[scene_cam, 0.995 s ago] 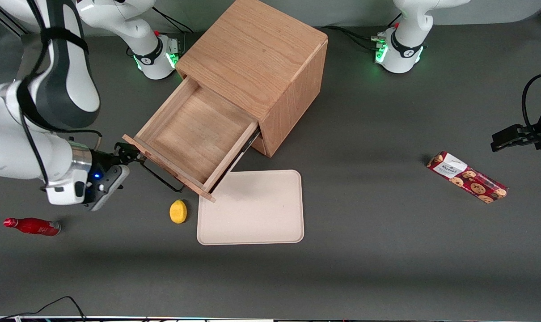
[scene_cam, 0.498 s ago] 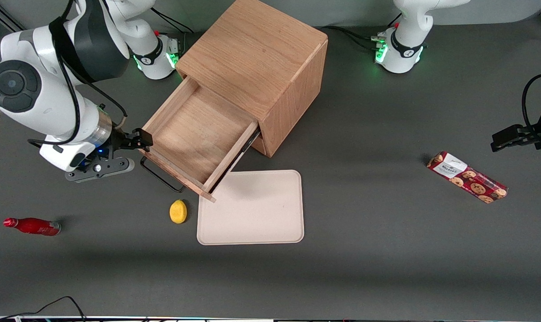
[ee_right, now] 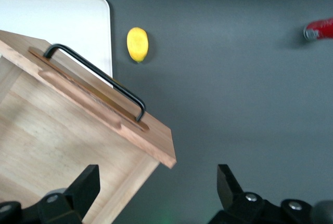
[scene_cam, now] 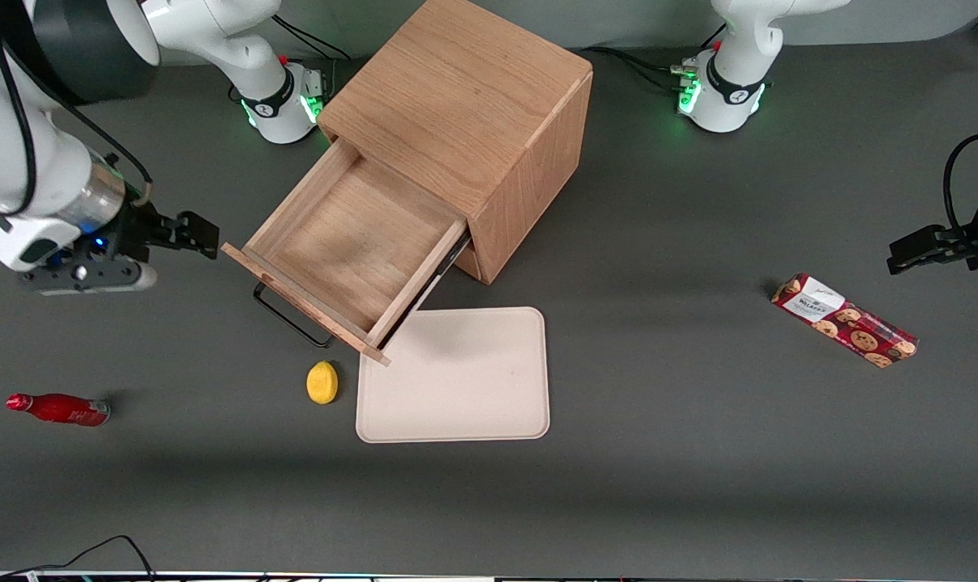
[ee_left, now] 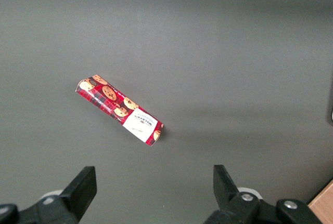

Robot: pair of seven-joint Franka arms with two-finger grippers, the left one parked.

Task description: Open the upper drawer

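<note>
The upper drawer [scene_cam: 351, 242] of the wooden cabinet [scene_cam: 465, 105] stands pulled far out, its tray empty. Its thin dark wire handle [scene_cam: 291, 317] sticks out from the drawer front. The drawer [ee_right: 62, 130] and handle [ee_right: 99, 78] also show in the right wrist view. My right gripper [scene_cam: 186, 234] is open and empty. It hangs above the table beside the drawer's front corner, apart from the handle, toward the working arm's end. The bottom drawer is hidden under the open one.
A white tray [scene_cam: 457, 376] lies in front of the cabinet, nearer the front camera. A yellow lemon-like object [scene_cam: 322, 381] sits beside it. A red bottle [scene_cam: 56, 409] lies toward the working arm's end. A cookie box [scene_cam: 845, 320] lies toward the parked arm's end.
My right gripper has let go of the handle, risen and drawn away from the drawer front toward the working arm's end. The drawer stays pulled out.
</note>
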